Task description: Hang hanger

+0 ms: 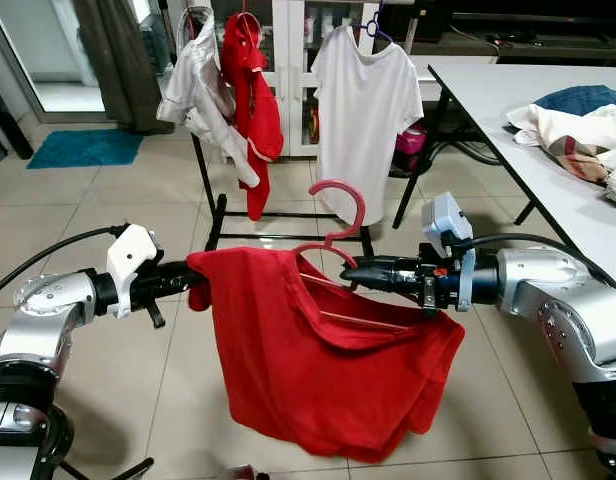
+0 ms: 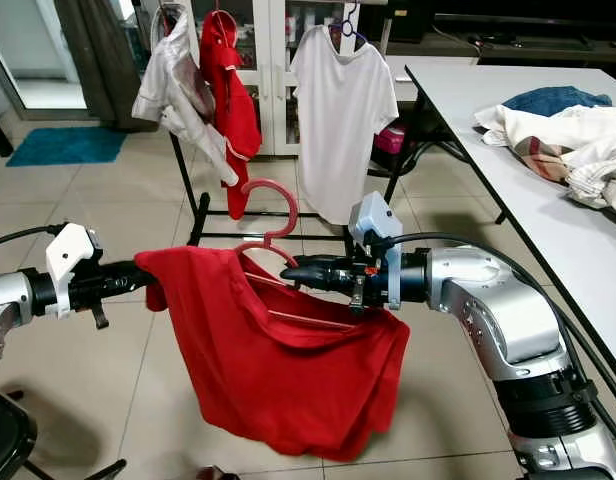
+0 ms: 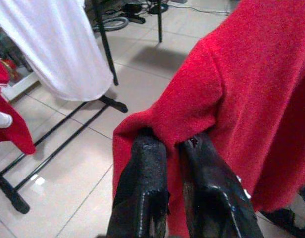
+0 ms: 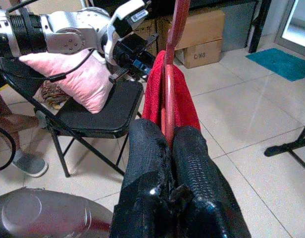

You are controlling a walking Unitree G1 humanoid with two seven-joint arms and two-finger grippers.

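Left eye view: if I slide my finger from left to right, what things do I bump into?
Left gripper → red shirt → pink hanger → right gripper → white table.

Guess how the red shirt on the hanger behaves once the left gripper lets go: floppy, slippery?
Likely floppy: the red shirt sags in deep folds below the pink hanger. It may slide off, since it hangs bunched and lopsided between the left gripper and right gripper. Probably light; neither arm looks strained.

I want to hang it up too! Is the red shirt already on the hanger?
Partly on. The red shirt droops bunched over the pink hanger; the left gripper pinches one corner while the right gripper grips the hanger.
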